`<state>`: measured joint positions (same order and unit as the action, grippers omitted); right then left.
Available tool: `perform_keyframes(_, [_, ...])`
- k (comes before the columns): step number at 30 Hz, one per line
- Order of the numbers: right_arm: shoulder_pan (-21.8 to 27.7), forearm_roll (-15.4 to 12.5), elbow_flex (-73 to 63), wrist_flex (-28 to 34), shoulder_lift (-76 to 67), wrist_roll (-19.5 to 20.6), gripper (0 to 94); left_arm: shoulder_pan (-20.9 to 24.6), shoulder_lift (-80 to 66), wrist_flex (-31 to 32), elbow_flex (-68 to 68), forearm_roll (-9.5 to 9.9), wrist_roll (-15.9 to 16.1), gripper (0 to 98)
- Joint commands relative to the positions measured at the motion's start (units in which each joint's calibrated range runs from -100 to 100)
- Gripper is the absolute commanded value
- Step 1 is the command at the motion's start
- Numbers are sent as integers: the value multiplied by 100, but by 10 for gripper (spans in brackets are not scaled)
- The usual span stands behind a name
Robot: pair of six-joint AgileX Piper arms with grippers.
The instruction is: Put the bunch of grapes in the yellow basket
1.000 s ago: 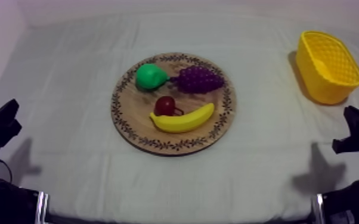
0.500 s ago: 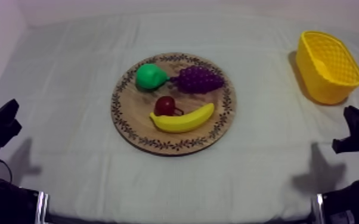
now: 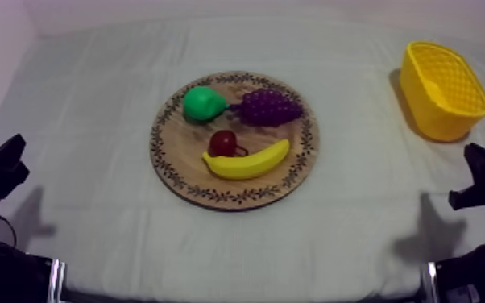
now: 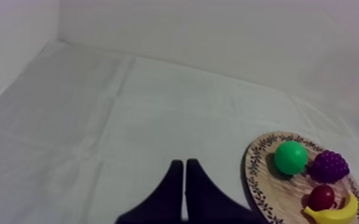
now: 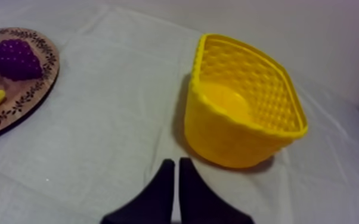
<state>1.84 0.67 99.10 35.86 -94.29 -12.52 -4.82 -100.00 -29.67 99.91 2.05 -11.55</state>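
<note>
The purple bunch of grapes [image 3: 268, 105] lies at the far right of the round wooden board [image 3: 183, 161], beside a green pear [image 3: 204, 103]. The yellow basket [image 3: 437, 113] stands at the table's far right, with nothing in it. My left gripper [image 3: 8, 157] hovers above the table at the left edge, far from the board. In the left wrist view its fingers [image 4: 183, 163] lie together as a narrow wedge, shut on nothing, and the grapes [image 4: 330, 165] are off to the side. My right gripper [image 5: 175, 161] is shut too, just in front of the basket [image 5: 229, 137]. It hovers above the table at the right [image 3: 481, 168].
A small red fruit [image 3: 223, 143] and a banana [image 3: 247, 161] lie on the board's near half. The grey-white cloth between the board and the basket is bare. The right wrist view has the grapes [image 5: 16, 58] on the board [image 5: 24, 98] off to the side.
</note>
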Motion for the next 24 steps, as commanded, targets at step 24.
perform_keyframes(24, [-853,642,-3880,1055,3605,348,4,1,0,0,-2,2,0,1])
